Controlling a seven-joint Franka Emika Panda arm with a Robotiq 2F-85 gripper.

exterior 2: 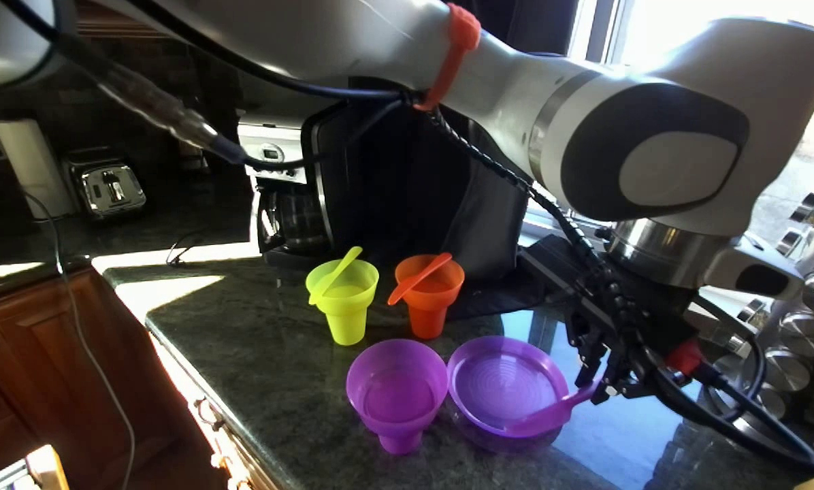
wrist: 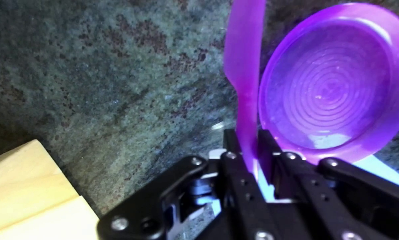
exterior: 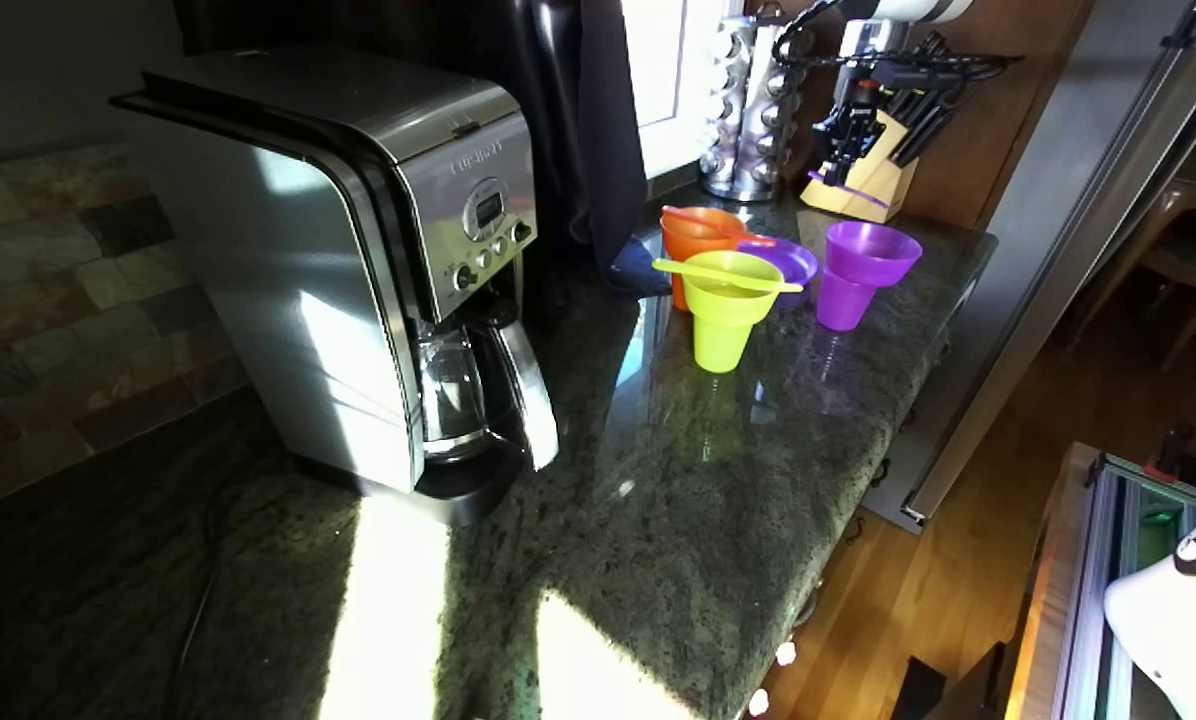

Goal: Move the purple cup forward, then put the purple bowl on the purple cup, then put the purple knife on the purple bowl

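The purple cup [exterior: 843,302] stands upright on the counter, with the wider purple bowl [exterior: 876,254] on top of it. In an exterior view the bowl [exterior 2: 397,382] hides most of the cup [exterior 2: 400,442]. My gripper [wrist: 248,146] is shut on the handle end of the purple knife [wrist: 243,56], whose blade points away from the fingers. The gripper [exterior: 840,178] holds the knife [exterior: 873,198] well above the counter, near the knife block. A flat purple plate [wrist: 336,86] lies to the right of the knife in the wrist view.
A yellow-green cup [exterior 2: 348,327] and an orange cup [exterior 2: 427,320], each topped with a bowl and a utensil, stand near the purple stack. A wooden knife block [exterior: 863,190], spice rack [exterior: 748,110] and coffee maker [exterior: 358,250] stand around. The counter edge runs beside the purple stack.
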